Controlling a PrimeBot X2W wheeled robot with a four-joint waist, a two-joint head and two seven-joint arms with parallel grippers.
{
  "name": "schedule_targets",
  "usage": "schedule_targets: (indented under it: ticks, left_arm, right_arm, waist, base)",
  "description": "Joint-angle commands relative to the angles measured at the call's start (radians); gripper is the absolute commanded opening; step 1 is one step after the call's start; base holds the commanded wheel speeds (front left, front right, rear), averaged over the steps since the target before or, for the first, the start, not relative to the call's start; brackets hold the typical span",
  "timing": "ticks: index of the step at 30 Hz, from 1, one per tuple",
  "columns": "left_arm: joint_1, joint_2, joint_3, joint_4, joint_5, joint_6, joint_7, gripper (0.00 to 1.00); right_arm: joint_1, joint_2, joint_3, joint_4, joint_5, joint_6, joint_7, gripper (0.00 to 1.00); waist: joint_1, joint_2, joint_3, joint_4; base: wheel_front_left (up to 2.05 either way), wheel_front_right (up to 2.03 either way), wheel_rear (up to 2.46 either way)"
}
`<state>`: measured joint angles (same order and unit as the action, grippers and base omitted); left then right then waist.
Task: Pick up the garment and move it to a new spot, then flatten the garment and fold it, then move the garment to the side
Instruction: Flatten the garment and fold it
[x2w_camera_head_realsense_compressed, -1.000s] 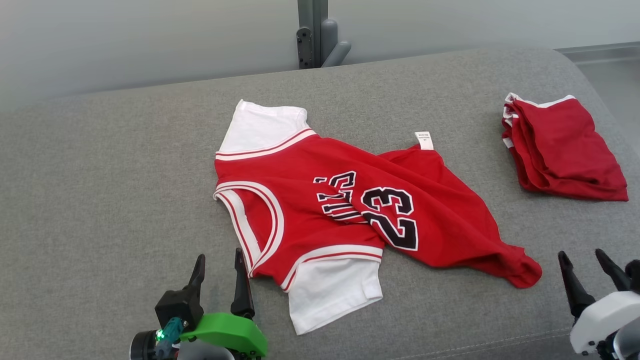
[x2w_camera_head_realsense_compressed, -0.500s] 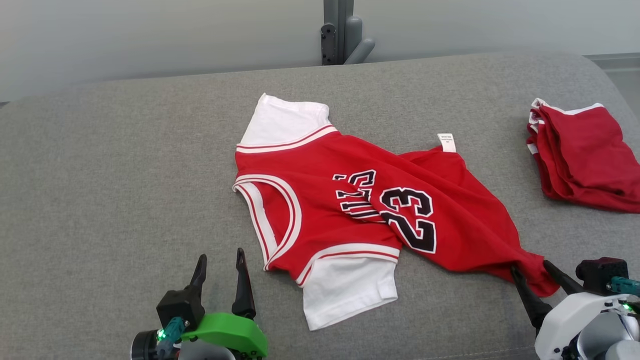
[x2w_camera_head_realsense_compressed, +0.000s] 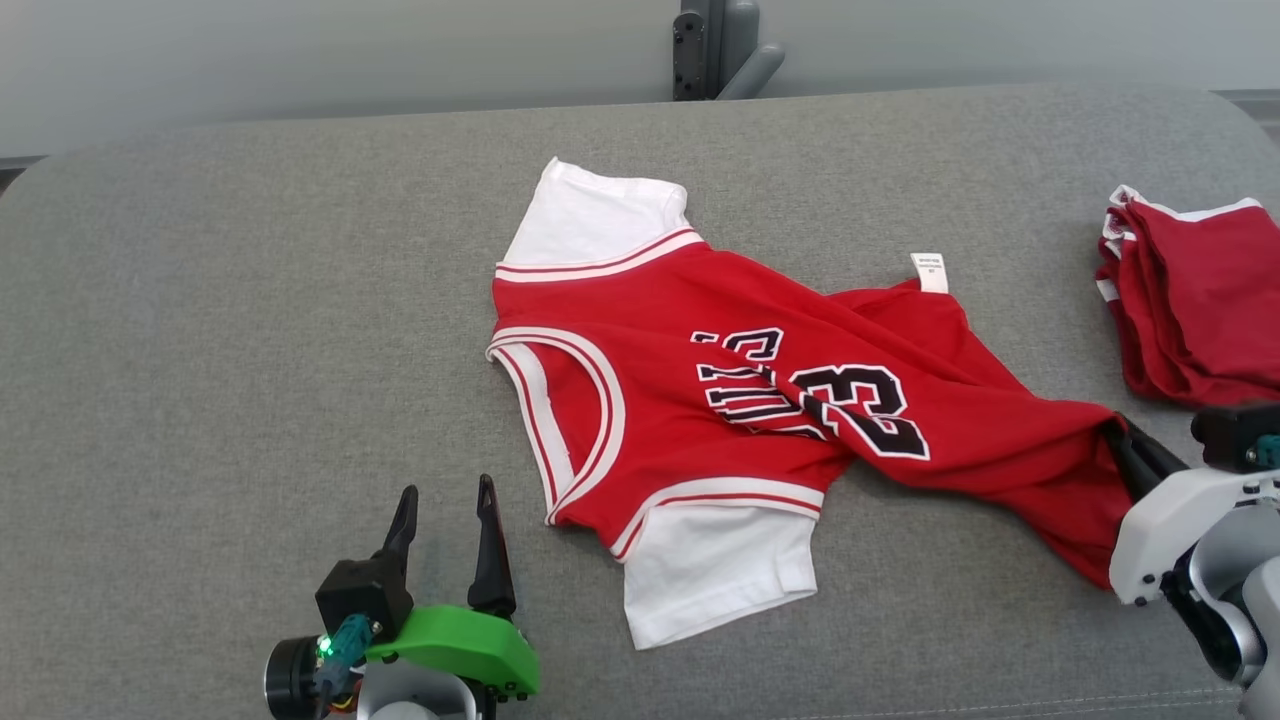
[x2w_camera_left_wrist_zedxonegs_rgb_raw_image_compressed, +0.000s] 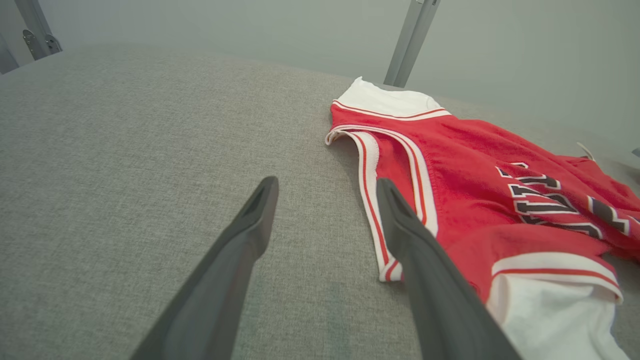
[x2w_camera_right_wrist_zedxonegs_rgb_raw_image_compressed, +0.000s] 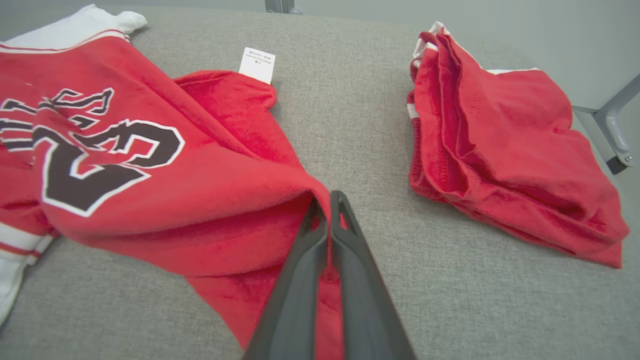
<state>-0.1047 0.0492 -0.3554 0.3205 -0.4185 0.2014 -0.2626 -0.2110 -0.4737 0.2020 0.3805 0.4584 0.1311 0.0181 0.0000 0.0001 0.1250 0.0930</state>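
The right gripper (x2w_camera_right_wrist_zedxonegs_rgb_raw_image_compressed: 327, 198) pinches the soft red jersey (x2w_camera_head_realsense_compressed: 740, 400) by a bunched corner. The left gripper (x2w_camera_head_realsense_compressed: 447, 488) has its pointy fingers apart, holding nothing.

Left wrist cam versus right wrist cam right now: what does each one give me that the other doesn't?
Left wrist view: the left gripper, open over bare cushion, beside the jersey and its striped neck opening. Right wrist view: the right gripper shut on a corner of the jersey, with the folded red shorts lying apart from it. Both: the red jersey and the grey cushion.
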Motion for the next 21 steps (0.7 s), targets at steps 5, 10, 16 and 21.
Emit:
schedule_targets:
  ticks: [5, 10, 16, 21]
  left_arm:
    - [-0.027, 0.003, -0.001, 0.002, 0.007, -0.005, -0.002, 1.0]
    - [-0.035, 0.003, -0.002, 0.002, 0.004, -0.004, -0.002, 1.0]
    - [-0.038, 0.003, 0.006, 0.007, 0.005, -0.002, -0.002, 1.0]
    - [-0.025, 0.003, 0.003, 0.006, 0.001, -0.002, -0.002, 1.0]
  right_arm:
    - [-0.11, -0.019, 0.02, 0.099, -0.022, -0.001, 0.011, 0.0]
    - [-0.215, -0.011, 0.047, 0.222, -0.035, -0.001, -0.018, 0.46]
    - [-0.308, -0.001, 0.062, 0.332, -0.077, -0.001, -0.098, 1.0]
    - [-0.323, 0.005, 0.091, 0.356, -0.07, -0.001, -0.159, 1.0]
  waist:
    - [0.0, -0.0001, 0.025, 0.032]
    - [0.0, -0.0001, 0.037, 0.053]
    - [0.0, -0.0001, 0.036, 0.053]
    - [0.0, -0.0001, 0.026, 0.032]
  base:
    - [0.0, 0.0, 0.0]
    - [0.0, 0.0, 0.0]
    - [0.0, 0.0, 0.0]
    - [0.0, 0.0, 0.0]
